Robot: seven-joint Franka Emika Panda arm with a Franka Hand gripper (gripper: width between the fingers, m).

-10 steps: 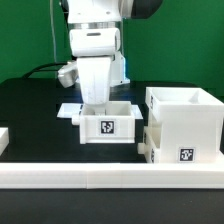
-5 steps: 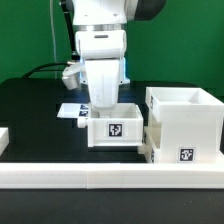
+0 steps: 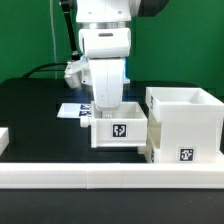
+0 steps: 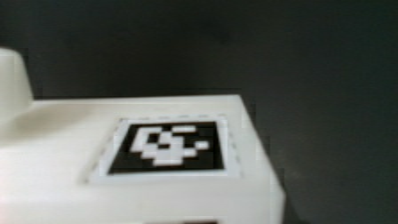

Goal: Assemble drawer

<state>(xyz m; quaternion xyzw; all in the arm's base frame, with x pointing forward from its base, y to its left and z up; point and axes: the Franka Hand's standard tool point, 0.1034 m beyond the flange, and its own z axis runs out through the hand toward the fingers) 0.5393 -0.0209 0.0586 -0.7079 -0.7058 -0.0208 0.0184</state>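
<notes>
White open-top drawer tray [image 3: 120, 130], upright, square black-and-white tag on its front face, directly beneath the gripper [image 3: 103, 108] which reaches into it, tall white boxy case [image 3: 185, 125] just beside the tray, tagged low on its front, wrist view shows a tagged white face [image 4: 169, 148] close up

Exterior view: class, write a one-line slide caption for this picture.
Gripper reaches into a tagged tray beside the taller case.

Front exterior view; close wrist view onto tray [image 4: 125, 140]
</notes>
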